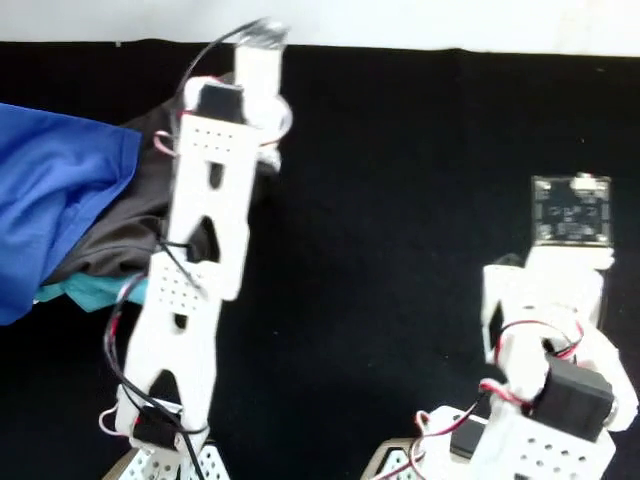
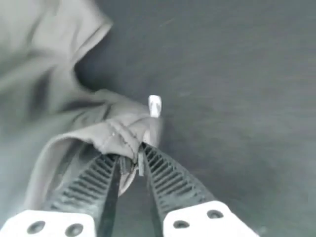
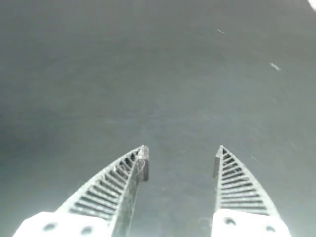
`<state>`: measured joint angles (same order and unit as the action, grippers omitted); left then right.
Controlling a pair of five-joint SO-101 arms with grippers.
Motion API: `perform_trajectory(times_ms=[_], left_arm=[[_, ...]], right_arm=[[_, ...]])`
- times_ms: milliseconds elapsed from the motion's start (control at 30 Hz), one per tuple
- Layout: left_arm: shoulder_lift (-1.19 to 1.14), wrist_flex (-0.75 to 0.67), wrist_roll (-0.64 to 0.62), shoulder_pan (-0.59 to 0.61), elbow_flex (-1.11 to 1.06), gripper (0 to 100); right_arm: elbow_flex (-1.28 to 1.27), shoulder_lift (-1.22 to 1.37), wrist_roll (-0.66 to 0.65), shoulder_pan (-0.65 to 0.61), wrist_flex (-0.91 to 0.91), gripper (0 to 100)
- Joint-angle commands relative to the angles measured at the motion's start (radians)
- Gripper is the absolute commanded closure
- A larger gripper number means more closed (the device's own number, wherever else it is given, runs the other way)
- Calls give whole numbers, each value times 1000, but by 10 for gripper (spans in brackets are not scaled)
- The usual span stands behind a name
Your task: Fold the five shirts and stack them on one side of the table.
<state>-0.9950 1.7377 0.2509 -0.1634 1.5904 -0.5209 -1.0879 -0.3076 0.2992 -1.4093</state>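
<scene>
A pile of shirts lies at the table's left edge: a blue shirt point(image 1: 50, 200) on top, a dark grey shirt point(image 1: 130, 235) under it and a teal one point(image 1: 85, 292) peeking out below. My left arm point(image 1: 195, 260) stretches over the pile's right side. In the left wrist view, my left gripper point(image 2: 137, 154) is shut on a bunched hem of the dark grey shirt point(image 2: 59, 98), beside a small white tag point(image 2: 154, 106). My right gripper point(image 3: 180, 158) hangs open over bare black table point(image 3: 158, 74), nothing between its fingers.
The black table point(image 1: 400, 200) stretches bare between the two arms and toward the far edge. My right arm point(image 1: 545, 400) sits folded at the near right corner. A pale wall strip runs along the table's back edge.
</scene>
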Motion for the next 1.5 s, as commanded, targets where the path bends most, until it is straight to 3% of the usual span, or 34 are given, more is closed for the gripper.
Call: perform_trajectory(times_ms=[0,267,600,733,833,933,1100,1300,1467], left_arm=[[142,21,6,-113,59,992],[407,-98,11,-380,73,992],[682,-282,12,-627,73,992],[725,-238,12,-627,71,992],[705,-92,12,-522,70,992],[648,48,9,-361,70,992],[506,44,6,-77,47,992],[328,44,6,19,-4,989],[225,44,5,48,-48,909]], right_arm=[[-64,7,9,183,107,786],[-315,7,5,407,280,786],[-476,7,9,469,372,786],[-476,7,11,463,371,786],[-450,7,11,446,363,786],[-358,27,6,366,251,786],[-124,157,11,71,-1,784],[33,429,98,-312,-143,656],[35,624,43,-581,-125,630]])
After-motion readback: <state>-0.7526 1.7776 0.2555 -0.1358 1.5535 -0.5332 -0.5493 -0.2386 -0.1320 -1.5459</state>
